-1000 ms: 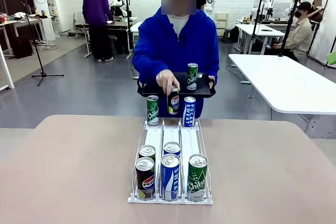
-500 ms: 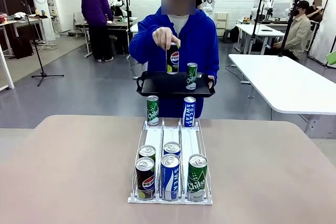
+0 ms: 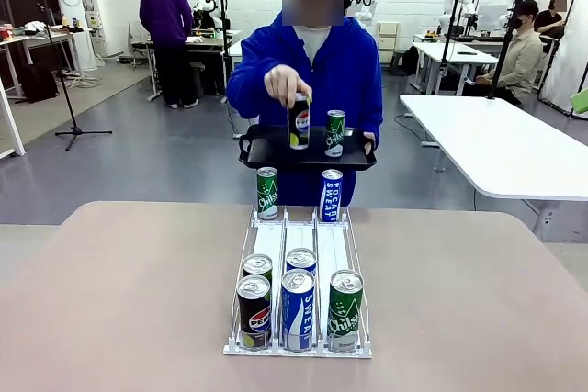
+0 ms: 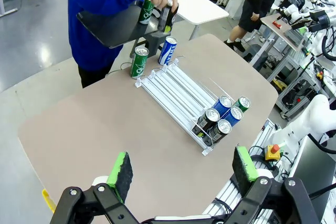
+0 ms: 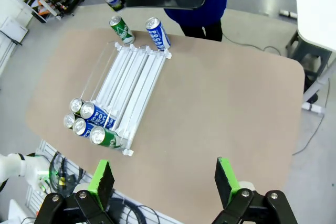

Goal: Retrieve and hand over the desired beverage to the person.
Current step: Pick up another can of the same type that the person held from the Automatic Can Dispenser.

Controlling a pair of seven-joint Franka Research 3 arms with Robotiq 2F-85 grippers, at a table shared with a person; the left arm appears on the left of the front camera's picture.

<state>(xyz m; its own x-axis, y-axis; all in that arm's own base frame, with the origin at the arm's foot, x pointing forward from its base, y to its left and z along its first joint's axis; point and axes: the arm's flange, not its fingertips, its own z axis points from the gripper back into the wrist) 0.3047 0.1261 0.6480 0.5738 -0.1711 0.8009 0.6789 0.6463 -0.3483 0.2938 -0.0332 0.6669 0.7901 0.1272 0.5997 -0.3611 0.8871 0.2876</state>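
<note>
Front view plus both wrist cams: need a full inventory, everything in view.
tan tabletop: 1, tan, foreground
white three-lane can rack: 1, white, mid-table, running toward the person
green Chilsung cans: 3, green; one at the rack's near end, one at its far end, one standing on the tray
blue Pocari Sweat cans: 3, blue; two at the near end, one at the far end
black Pepsi cans: 3, black; two at the near end in the left lane, one in the person's hand
black plastic tray: 1, black, held at the table's far side
person in a blue hoodie: 1, far side
hand: 1, gripping a Pepsi can over the tray
left end effector: 1, black with green pads, open, above the table
right end effector: 1, same colours, open, above the table
</note>
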